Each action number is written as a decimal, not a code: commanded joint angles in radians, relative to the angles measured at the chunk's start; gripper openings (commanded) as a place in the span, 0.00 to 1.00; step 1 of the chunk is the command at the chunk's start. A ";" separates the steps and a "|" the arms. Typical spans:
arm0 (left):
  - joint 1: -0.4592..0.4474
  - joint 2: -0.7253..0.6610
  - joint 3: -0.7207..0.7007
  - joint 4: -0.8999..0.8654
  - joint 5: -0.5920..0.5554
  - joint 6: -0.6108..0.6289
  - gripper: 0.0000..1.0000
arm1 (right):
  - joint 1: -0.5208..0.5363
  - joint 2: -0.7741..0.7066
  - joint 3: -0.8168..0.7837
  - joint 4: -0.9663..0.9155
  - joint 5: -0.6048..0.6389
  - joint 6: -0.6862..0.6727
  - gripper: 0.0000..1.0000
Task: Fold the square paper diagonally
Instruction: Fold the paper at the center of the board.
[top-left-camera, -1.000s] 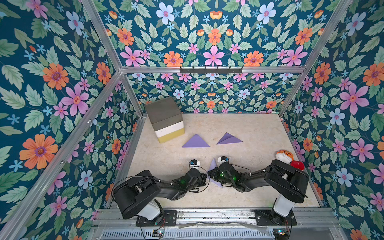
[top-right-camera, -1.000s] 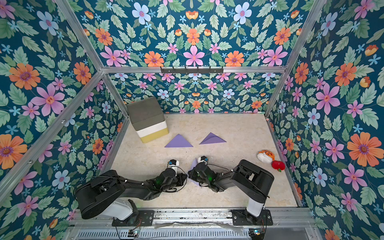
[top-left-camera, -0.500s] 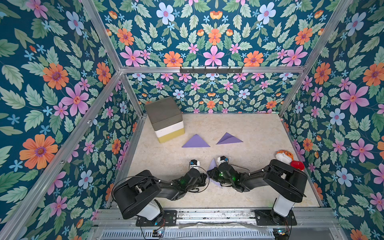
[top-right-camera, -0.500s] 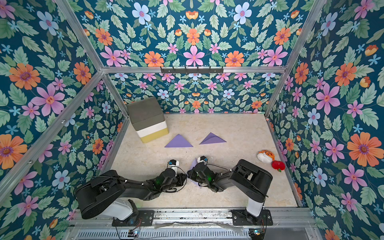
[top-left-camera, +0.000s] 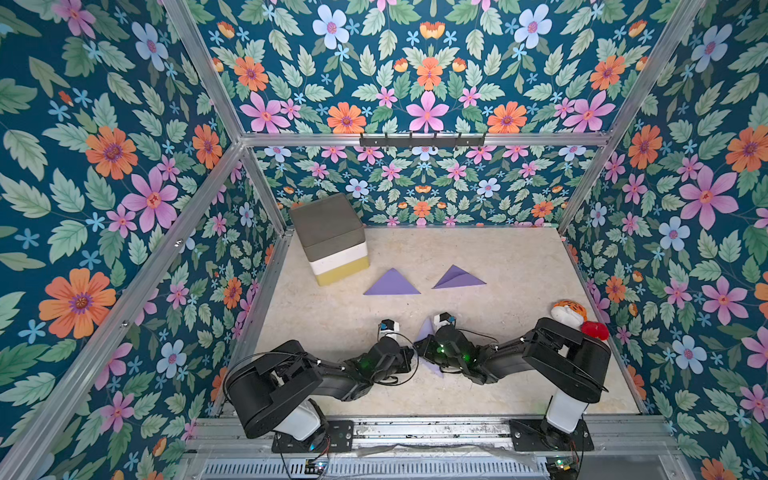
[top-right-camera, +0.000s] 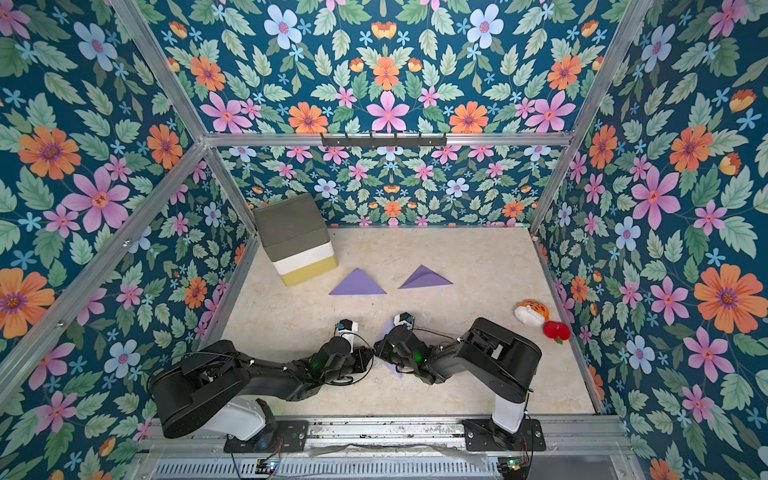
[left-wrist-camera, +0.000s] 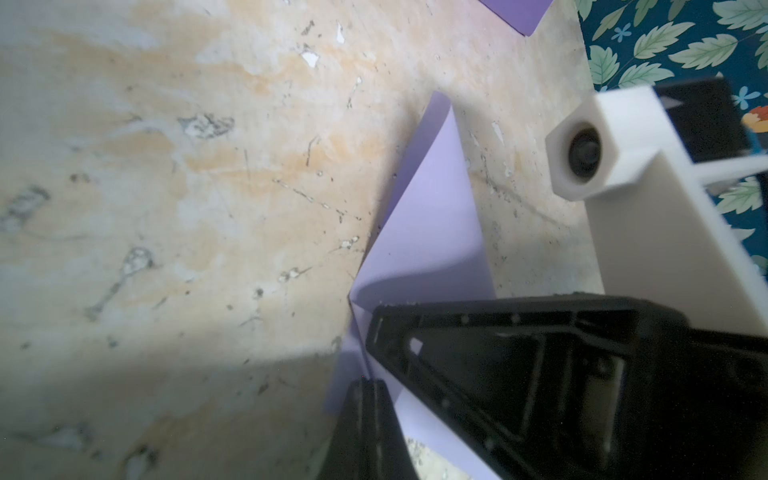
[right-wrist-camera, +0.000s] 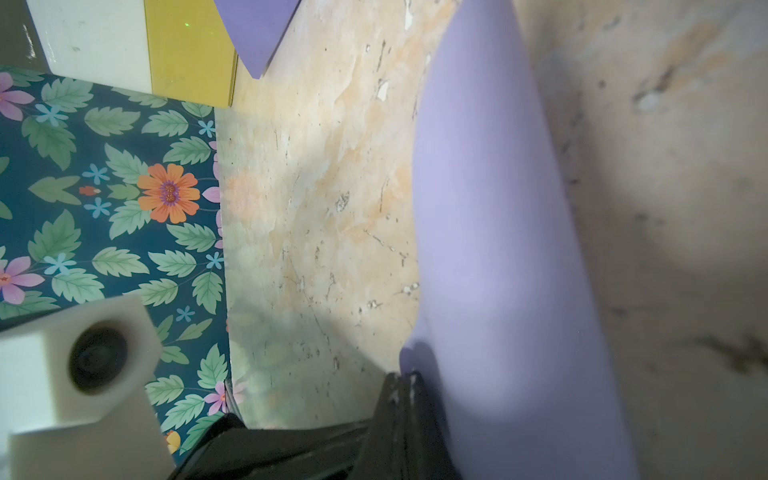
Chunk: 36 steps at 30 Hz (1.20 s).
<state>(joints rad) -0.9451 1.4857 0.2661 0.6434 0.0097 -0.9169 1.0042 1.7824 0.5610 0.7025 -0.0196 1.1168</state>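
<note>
Floral-papered walls enclose a scuffed beige marbled floor. Low at its near middle, the right gripper is pinched together on the lilac square paper, which bows upward. The left gripper, jaws together, touches the same sheet. Beyond lie a flat lilac triangle and a half-open lilac triangle. A grey, white and yellow block stands in the far corner.

I logged the bystanders. In the far left corner of the beige marbled table stood a stacked block, grey over white over yellow. Near it lay a folded purple triangle, and a second triangle lay apart from the first. By the right wall sat a tiger plush, with a red plush just beside it. A black hook rail hung on the floral back wall.
</note>
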 joint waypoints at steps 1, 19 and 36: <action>0.001 0.005 -0.010 -0.187 -0.008 -0.002 0.00 | 0.005 0.011 0.009 -0.003 0.005 -0.009 0.00; 0.000 -0.065 -0.005 -0.243 -0.047 -0.006 0.00 | 0.013 0.041 0.016 -0.077 -0.004 -0.017 0.09; 0.009 -0.171 -0.013 -0.278 -0.088 -0.043 0.00 | 0.016 0.047 0.012 -0.081 -0.009 -0.017 0.19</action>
<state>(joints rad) -0.9405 1.3338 0.2604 0.4332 -0.0456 -0.9440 1.0183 1.8183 0.5800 0.7372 -0.0422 1.1110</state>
